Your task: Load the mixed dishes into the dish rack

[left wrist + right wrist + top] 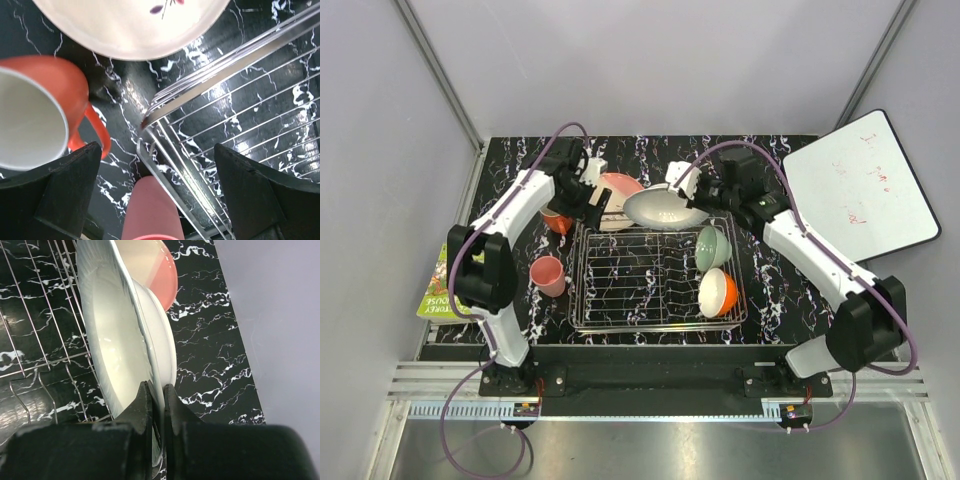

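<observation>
My right gripper [704, 196] [157, 395] is shut on the rim of the white plate [665, 207] [115, 340], which hangs tilted over the far edge of the dish rack [620, 290] [40, 315]. The pale green bowl [712, 247] and the orange bowl [717, 292] sit in the rack's right side. My left gripper [588, 200] [160, 185] hovers open above the rack's far-left corner [200, 150], holding nothing. The pink-and-peach plate [615, 190] [130, 25] [157, 270] lies on the table behind the rack. The orange mug [557, 220] [35, 110] and the pink mug [549, 274] [150, 210] stand left of the rack.
A green book [440, 285] lies at the table's left edge. A whiteboard [860, 185] leans at the right. Grey walls close in the black marbled table [770, 290] on three sides.
</observation>
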Robot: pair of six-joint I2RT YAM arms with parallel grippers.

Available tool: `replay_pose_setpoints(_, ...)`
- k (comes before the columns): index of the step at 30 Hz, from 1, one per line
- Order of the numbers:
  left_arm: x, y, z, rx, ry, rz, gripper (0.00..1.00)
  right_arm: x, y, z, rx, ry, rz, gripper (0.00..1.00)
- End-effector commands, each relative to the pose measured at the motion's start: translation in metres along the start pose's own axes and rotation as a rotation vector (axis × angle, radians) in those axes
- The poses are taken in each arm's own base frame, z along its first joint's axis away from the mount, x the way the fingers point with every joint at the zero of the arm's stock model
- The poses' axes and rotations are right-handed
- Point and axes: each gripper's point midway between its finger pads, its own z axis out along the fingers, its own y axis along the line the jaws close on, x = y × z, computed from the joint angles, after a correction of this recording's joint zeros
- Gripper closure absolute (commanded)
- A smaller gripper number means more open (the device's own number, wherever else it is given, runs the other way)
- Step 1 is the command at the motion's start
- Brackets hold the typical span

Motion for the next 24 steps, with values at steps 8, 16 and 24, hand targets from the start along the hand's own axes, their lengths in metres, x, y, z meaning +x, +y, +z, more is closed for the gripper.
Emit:
replay_pose_setpoints(8,-0.04,0.003,0.006,0.008,-0.066,0.018,0.01,0.047,0.012,-0.005,-0.009,0.18,0.019,1.0)
replay_pose_setpoints(16,-0.037,0.005,0.014,0.003,-0.045,-0.007,0.01,0.029,0.011,-0.023,0.016,0.122,0.021,1.0)
replay_pose_setpoints(24,-0.034,0.007,0.016,-0.006,-0.033,-0.011,0.01,0.016,0.009,-0.03,0.007,0.095,0.039,1.0)
